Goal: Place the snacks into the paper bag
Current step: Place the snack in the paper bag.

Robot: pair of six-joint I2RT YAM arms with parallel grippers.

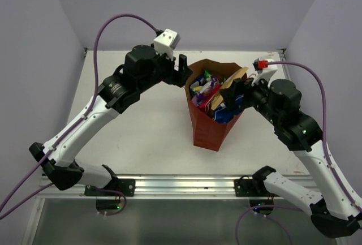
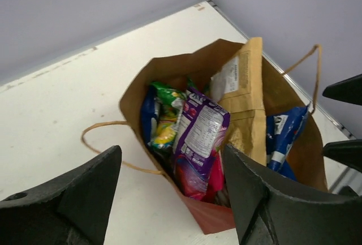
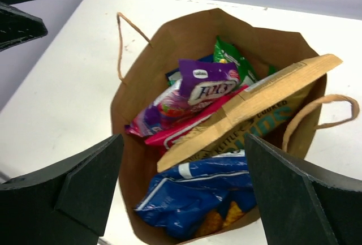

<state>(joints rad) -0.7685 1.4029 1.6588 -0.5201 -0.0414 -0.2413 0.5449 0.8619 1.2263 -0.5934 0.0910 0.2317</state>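
The red-brown paper bag (image 1: 206, 129) stands upright mid-table with its mouth open. Inside lie the snacks: a purple candy packet (image 2: 199, 137), a green packet (image 2: 164, 115), a tan-brown packet (image 3: 254, 109) sticking out above the rim, a pink packet (image 3: 186, 129) and a blue-and-white packet (image 3: 192, 194). My left gripper (image 2: 171, 151) hangs open just above the bag's left rim with nothing between its fingers. Over the bag's right rim my right gripper (image 3: 184, 137) is also open and empty, the blue packet below it.
The bag's twine handles (image 2: 99, 129) droop outward on both sides. Lilac walls (image 1: 34, 41) close the white table (image 1: 147, 132) at the back and sides. A metal rail (image 1: 186, 185) with both arm bases runs along the near edge.
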